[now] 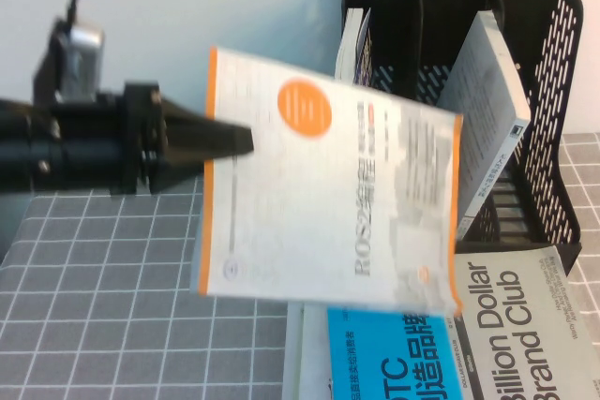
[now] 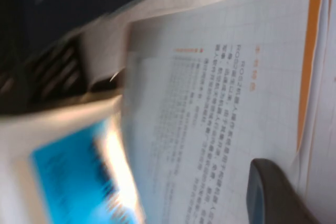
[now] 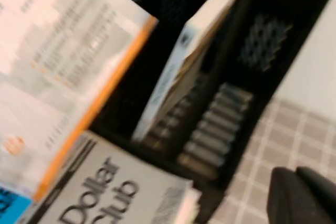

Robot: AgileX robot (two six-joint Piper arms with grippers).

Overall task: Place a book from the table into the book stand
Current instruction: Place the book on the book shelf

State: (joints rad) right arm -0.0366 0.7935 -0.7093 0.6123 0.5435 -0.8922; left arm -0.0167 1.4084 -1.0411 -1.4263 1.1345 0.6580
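High view: your left tool (image 1: 246, 140) is clamped on the white book (image 1: 328, 185), held in the air just in front of the stand (image 1: 553, 91). A grey book (image 1: 487, 119) leans inside the stand.

Left wrist view: a finger (image 2: 273, 192) lies on the white book's cover (image 2: 226, 119).

Right wrist view: your right tool (image 3: 302, 195) hovers over the surface (image 3: 294, 124) beside the stand; I cannot tell its opening.
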